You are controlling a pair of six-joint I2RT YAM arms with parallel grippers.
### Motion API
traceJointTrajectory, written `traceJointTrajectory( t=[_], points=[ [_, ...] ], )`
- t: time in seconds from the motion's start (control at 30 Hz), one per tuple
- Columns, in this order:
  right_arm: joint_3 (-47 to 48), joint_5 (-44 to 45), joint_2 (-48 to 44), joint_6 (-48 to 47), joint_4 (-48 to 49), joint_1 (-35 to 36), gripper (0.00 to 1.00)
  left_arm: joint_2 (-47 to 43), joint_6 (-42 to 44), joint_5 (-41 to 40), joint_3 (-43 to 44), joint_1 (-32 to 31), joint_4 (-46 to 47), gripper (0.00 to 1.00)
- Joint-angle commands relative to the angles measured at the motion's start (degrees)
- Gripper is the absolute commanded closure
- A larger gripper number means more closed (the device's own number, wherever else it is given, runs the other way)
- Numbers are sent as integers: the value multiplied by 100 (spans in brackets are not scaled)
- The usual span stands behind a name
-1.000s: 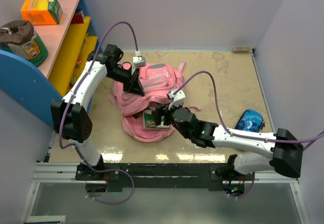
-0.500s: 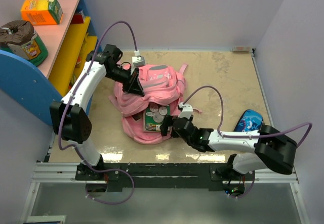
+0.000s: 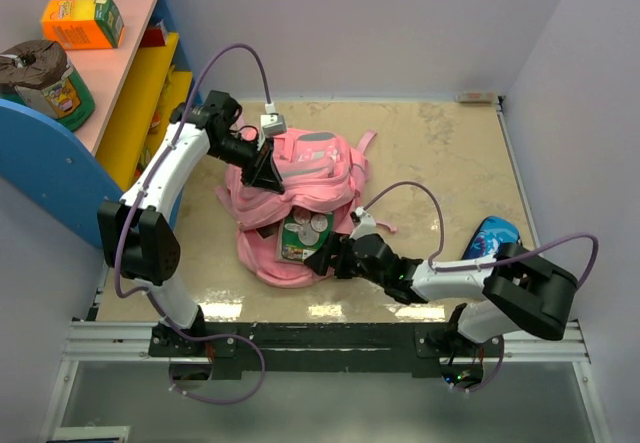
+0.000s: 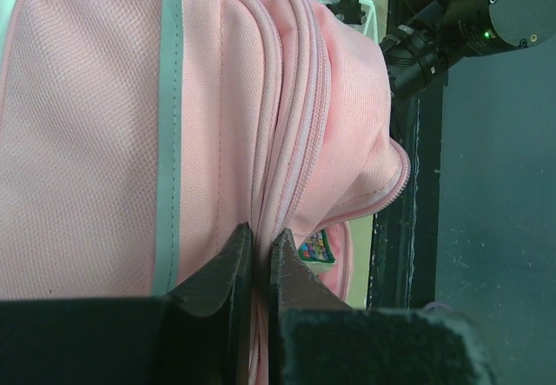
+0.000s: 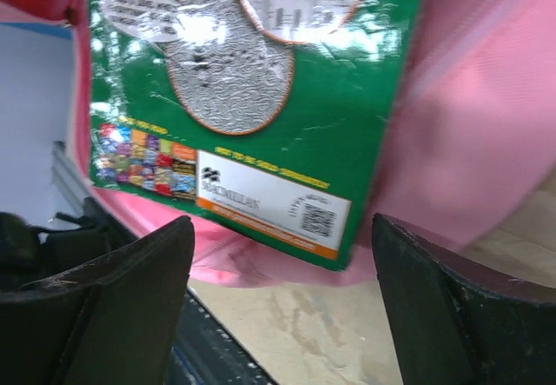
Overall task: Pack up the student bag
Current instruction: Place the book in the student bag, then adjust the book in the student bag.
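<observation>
Found the student bag (image 3: pixel 310 158) slumped on the counter (image 3: pixel 450 153), left of centre and toward the near edge, mouth turned to the near side. Noted a slight slide of it nearward and leftward against a second before.

Pinched the far-left lip of the bag's opening with the left pincer (image 4: pixel 259 239), clamped tight on the pink fabric beside the zip seam and holding that mouth up. Kept the same hold as in the earlier views.

Had gripped the green book (image 3: pixel 303 235) at the bag's mouth some seconds before with the right pincer (image 3: pixel 327 253). Had since let go, then drew back nearward and lower. Stood spread wide and empty in the right wrist view, just short of the book's near edge, apparently not touching it.

Left the book resting in the opening, cover with its silver coins facing up, the end with the white label poking out over the pink lip. Judged as one item delivered but not fully seated, and probably in need of a nudge deeper before any zipping.

Left the small blue pouch (image 3: pixel 493 238) on the counter at the right, well apart from the bag and untouched. Likely the next thing to fetch.
</observation>
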Motion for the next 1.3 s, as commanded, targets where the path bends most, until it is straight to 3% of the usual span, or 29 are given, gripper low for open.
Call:
traceJointTrajectory(
  t=[0.0,0.3,0.5,0.63,0.8,0.87,0.97,1.27],
  points=[
    [294,-655,175,214,825,-20,19,-485,-15,1156,12,-17,-152,100],
    [751,-480,298,-6,614,-38,39,-511,38,1209,-102,-17,-152,100],
    [1163,240,-291,-436,157,-29,40,-537,47,1191,-93,-17,-144,100],
    [1937,373,269,-1129,-19,-47,41,-528,21,1279,-67,-26,-143,100],
    [2762,443,1184,-1307,-132,-55,42,-634,-50,1323,21,-34,-143,100],
    [2887,679,1265,-1360,-534,-55,38,-687,-102,1288,65,-17,-143,100],
    [2634,1049,907,-1465,-713,-47,2,-739,-129,1262,117,-17,-143,100],
    [1930,1945,-53,-1448,-1442,-47,1,-660,-304,1411,451,-17,-143,100]
  ],
)
